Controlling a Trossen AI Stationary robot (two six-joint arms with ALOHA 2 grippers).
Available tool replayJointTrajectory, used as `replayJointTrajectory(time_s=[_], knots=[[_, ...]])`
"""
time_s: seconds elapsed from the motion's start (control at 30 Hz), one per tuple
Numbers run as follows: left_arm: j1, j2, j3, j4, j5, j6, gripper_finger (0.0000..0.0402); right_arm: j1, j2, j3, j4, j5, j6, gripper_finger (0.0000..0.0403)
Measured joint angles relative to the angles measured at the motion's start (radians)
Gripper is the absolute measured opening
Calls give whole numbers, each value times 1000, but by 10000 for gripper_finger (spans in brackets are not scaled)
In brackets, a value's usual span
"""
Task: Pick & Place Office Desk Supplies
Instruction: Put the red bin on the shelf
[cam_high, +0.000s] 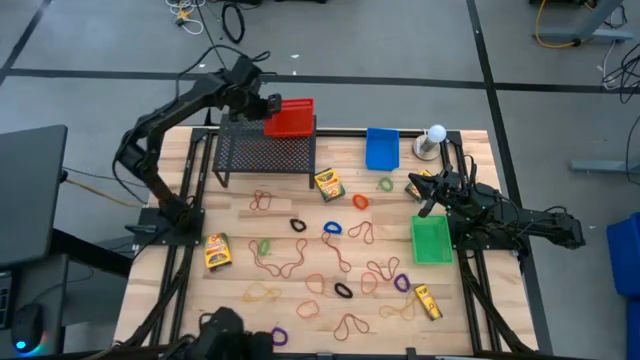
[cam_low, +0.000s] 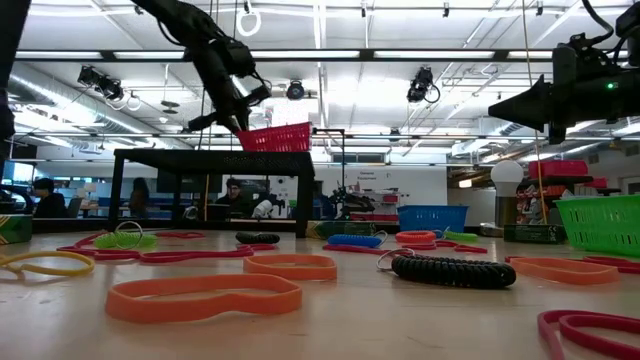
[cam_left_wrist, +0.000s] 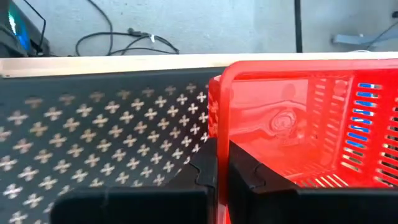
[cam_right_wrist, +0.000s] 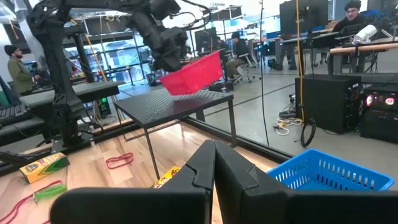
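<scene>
A red basket (cam_high: 292, 118) sits in my left gripper (cam_left_wrist: 222, 155), over the far right corner of a black perforated shelf (cam_high: 265, 153). The gripper is shut on the basket. Thin rubber-band loops (cam_high: 300, 260) in several colours lie spread over the wooden table. Yellow crayon boxes lie at the middle (cam_high: 329, 184), the left (cam_high: 216, 251) and the near right (cam_high: 428, 301). My right gripper (cam_high: 425, 190) waits shut at the table's right side, touching nothing, with a blue basket (cam_right_wrist: 323, 171) ahead of it. My left gripper pinches the red basket's side wall (cam_left_wrist: 219, 134) just below the rim, one finger inside the basket and one outside. The fingers come slanting down from the table's left. The basket (cam_right_wrist: 193, 73) is tilted just over the shelf top; whether it touches the shelf I cannot tell.
A blue basket (cam_high: 382, 148) and a white ball on a round base (cam_high: 434, 138) stand at the far right. A green basket (cam_high: 432, 240) sits on the right by my right arm. People sit in the room beyond the table.
</scene>
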Motion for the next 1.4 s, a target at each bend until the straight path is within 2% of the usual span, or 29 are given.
replayJointTrajectory(time_s=[0.27, 0.67, 0.9, 1.4], knots=[[-38, 76, 67, -30, -23, -22, 13, 0, 0, 0, 0, 2, 0, 11], [-39, 77, 68, -41, -54, -18, 13, 0, 0, 0, 0, 2, 0, 11], [-40, 75, 127, -80, -116, 12, 13, 0, 0, 0, 0, -1, 0, 11], [-44, 102, 132, -126, -88, 34, 14, 0, 0, 0, 0, 0, 0, 11]])
